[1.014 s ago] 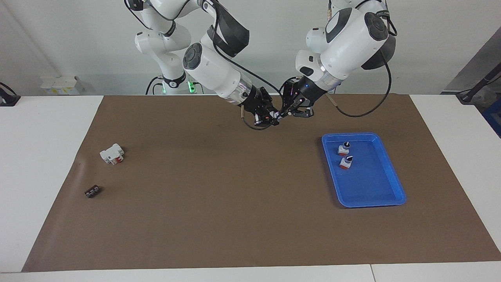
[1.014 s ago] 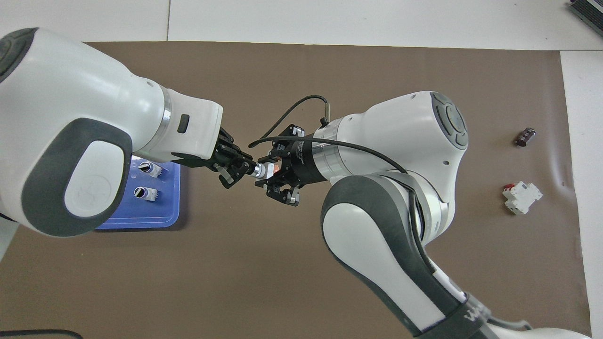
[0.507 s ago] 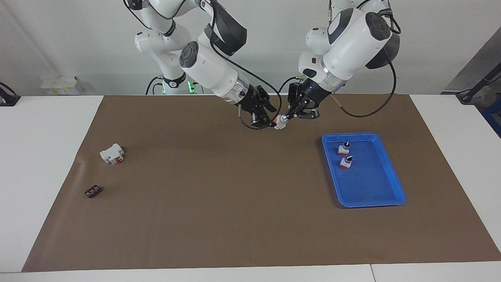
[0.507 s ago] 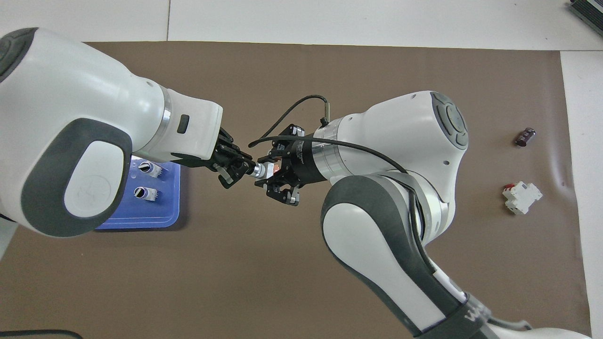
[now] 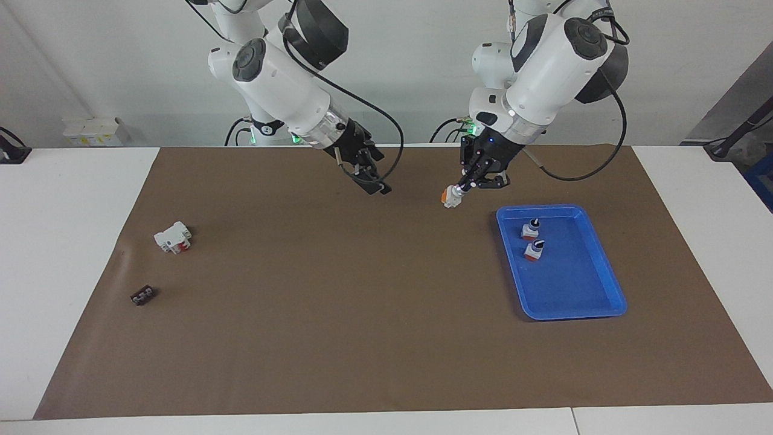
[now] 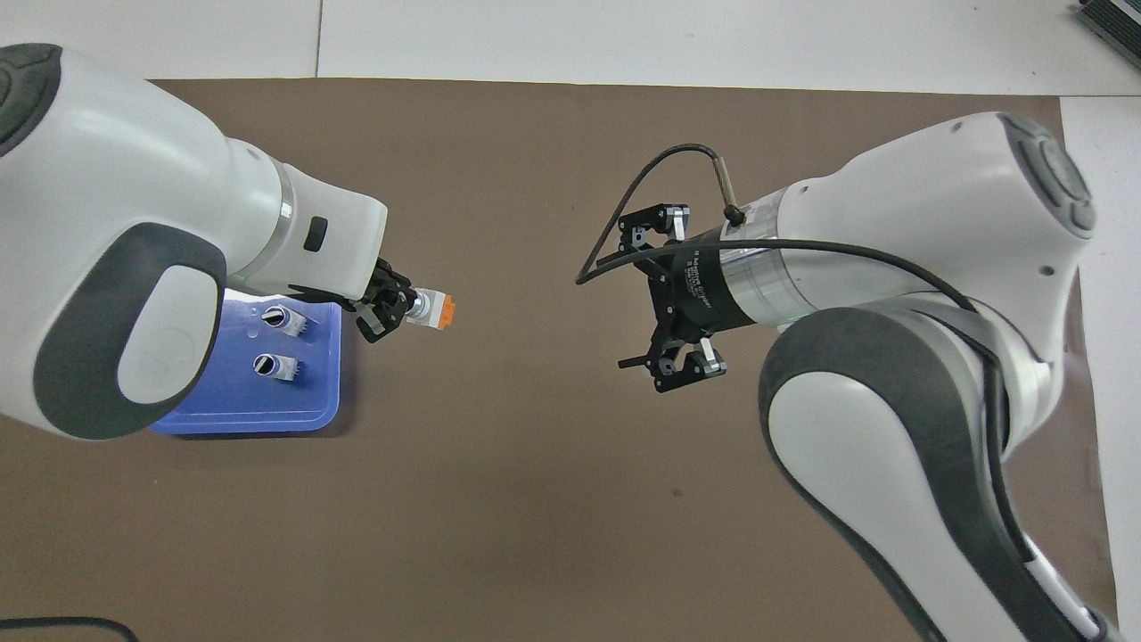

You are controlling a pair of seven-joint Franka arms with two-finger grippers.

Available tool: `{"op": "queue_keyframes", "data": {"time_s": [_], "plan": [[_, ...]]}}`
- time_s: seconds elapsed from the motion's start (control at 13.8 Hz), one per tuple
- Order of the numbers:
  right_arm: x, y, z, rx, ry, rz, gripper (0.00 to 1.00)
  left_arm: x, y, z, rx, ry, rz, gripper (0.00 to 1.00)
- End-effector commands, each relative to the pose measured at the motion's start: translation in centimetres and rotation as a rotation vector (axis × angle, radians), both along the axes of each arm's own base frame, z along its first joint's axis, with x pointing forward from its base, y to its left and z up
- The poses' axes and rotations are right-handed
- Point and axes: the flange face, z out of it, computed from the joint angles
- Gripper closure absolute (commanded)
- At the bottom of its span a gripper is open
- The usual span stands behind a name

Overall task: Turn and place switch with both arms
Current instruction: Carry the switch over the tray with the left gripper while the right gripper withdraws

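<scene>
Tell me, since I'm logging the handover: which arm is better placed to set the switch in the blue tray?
The left. Its hand is shut on the switch, in the air just beside the blue tray. The right hand is open, empty and over bare mat, away from the tray.

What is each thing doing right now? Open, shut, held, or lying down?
Left end effector: shut on the switch.
Switch: held up over the mat, orange end outward.
Right end effector: open, holding nothing.
Blue tray: two switches standing inside.
White block: lying on the mat.
</scene>
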Motion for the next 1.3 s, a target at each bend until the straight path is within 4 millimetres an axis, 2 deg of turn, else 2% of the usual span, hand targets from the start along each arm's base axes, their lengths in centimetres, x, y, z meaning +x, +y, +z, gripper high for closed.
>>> {"op": "queue_keyframes", "data": {"time_s": [0.0,0.14,0.29,0.43,0.51,0.65,0.72,0.87,0.94,1.01,1.23], "plan": [[0.0,-3.8,1.6,-0.085,-0.144,0.159,0.00,-0.4,1.4,-0.8,0.145,-0.133,-0.025,1.00],[-0.4,-5.1,2.2,-0.228,-0.245,0.316,0.00,0.0,3.1,-2.7,0.232,-0.206,-0.032,1.00],[-0.5,-6.1,2.0,-0.337,-0.304,0.500,0.00,1.6,6.4,-3.9,0.273,-0.251,0.002,1.00],[-0.9,-8.2,2.6,-0.415,-0.337,0.697,0.00,2.5,8.0,-5.8,0.303,-0.275,0.005,1.00],[-0.8,-9.7,2.7,-0.440,-0.351,0.776,0.00,3.2,9.7,-6.3,0.320,-0.287,0.023,1.00],[0.0,-13.4,2.9,-0.459,-0.373,0.877,0.00,4.4,10.7,-8.0,0.321,-0.288,0.036,1.00],[0.3,-15.7,3.3,-0.478,-0.387,0.916,0.00,5.3,11.5,-9.7,0.333,-0.302,0.033,1.00],[0.0,-19.8,4.5,-0.487,-0.387,1.020,0.00,5.1,13.2,-12.1,0.339,-0.311,0.036,1.00],[-0.2,-21.9,5.0,-0.490,-0.399,1.067,0.00,4.8,13.3,-13.0,0.338,-0.311,0.014,1.00],[-0.5,-23.3,5.3,-0.497,-0.396,1.102,0.00,4.5,13.3,-13.8,0.339,-0.310,-0.003,1.00],[-2.3,-24.2,6.2,-0.514,-0.343,1.124,0.00,4.8,14.1,-15.5,0.352,-0.292,-0.098,1.00]]}}
